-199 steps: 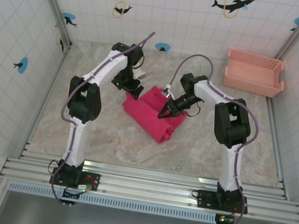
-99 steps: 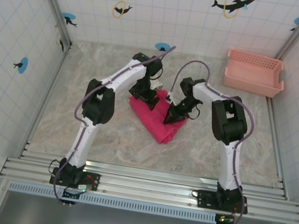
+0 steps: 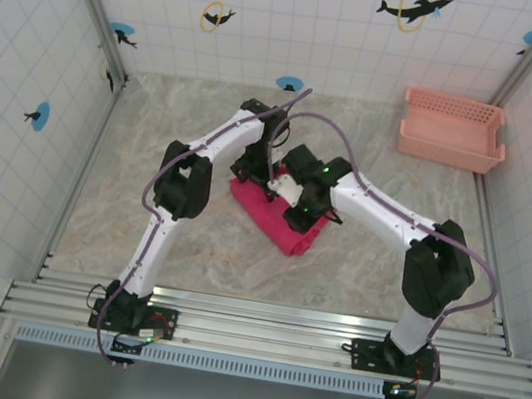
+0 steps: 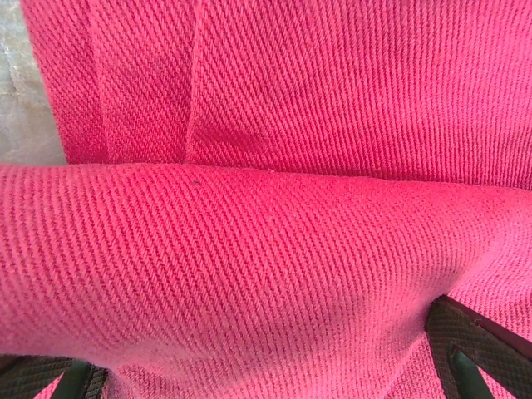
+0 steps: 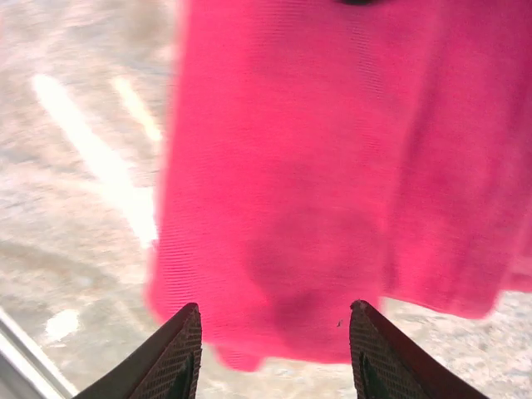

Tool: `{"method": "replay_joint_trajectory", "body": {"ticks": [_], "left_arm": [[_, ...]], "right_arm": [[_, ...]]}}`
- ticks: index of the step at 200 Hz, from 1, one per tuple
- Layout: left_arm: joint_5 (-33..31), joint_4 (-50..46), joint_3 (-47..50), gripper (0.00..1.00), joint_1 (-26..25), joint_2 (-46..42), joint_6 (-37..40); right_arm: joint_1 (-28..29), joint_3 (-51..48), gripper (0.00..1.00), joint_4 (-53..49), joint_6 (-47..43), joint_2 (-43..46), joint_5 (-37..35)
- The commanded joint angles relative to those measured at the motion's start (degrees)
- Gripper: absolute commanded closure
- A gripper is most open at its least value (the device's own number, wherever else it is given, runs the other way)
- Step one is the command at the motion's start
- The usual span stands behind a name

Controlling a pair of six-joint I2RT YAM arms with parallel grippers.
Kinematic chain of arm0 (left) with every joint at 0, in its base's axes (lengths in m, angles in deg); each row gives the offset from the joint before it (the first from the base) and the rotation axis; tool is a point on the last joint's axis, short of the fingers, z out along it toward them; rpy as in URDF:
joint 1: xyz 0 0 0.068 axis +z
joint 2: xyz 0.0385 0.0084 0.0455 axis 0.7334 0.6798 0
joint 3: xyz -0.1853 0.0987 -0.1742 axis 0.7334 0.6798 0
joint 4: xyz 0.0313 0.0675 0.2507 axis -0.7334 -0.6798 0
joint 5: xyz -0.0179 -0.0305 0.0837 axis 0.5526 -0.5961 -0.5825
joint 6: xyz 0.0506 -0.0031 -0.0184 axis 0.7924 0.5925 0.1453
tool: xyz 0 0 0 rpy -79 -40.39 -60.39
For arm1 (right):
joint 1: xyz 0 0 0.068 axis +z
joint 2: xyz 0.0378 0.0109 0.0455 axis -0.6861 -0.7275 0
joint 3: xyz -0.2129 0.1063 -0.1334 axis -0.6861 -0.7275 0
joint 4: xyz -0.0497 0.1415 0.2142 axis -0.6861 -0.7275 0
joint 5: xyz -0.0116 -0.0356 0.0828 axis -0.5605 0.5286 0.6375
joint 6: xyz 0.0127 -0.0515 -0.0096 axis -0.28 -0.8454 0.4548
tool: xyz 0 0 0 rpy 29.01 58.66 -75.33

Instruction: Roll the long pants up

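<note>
The long pants point(image 3: 287, 228) lie as a folded magenta-red bundle in the middle of the marble table. My left gripper point(image 3: 258, 172) presses down on their far left part. In the left wrist view the long pants point(image 4: 266, 249) bulge as a thick fold between the fingertips point(image 4: 475, 349), which stand wide apart at the bottom corners. My right gripper point(image 3: 298, 201) is over the bundle's far right part. In the right wrist view my right gripper point(image 5: 274, 306) is open just above one end of the long pants point(image 5: 316, 166), with its fingers point(image 5: 179, 349) either side of it and not pinching it.
A pale pink latticed basket point(image 3: 452, 129) stands at the back right corner. Tiled walls close the table on three sides. A metal rail point(image 3: 266, 326) runs along the near edge. Bare marble point(image 3: 143, 210) lies left, right and in front of the bundle.
My right gripper has opened and let go of the cloth, and its arm has swung so it reaches in from the right. My left gripper moved right onto the pants.
</note>
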Motion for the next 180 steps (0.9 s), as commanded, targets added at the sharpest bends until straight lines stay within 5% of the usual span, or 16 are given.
{"method": "replay_joint_trajectory", "body": {"ticks": [1,78,125,154,168,180], "left_arm": [[0.79,1.13,0.90,0.03,-0.16,4.07,-1.07],[0.27,0.87,2.40,0.03,-0.01,2.75,-0.29],[-0.16,0.63,3.64,0.03,0.04,2.09,0.59],[0.11,0.69,3.86,0.03,0.06,2.09,0.84],[0.11,0.78,3.90,0.03,0.07,2.06,0.89],[0.29,0.75,3.95,0.03,0.13,2.05,1.01]], "right_arm": [[4.11,-2.42,0.50,2.63,2.52,0.39,-7.29],[10.34,-2.58,0.43,7.69,3.11,-9.47,-8.32],[11.08,-1.96,0.43,9.89,-0.45,-13.84,-26.49],[10.91,-2.56,0.43,11.59,-3.97,-15.99,-31.59],[10.47,-2.18,0.47,11.19,-4.75,-17.98,-32.38],[9.47,-1.28,0.61,10.29,-4.93,-19.48,-31.49]]}}
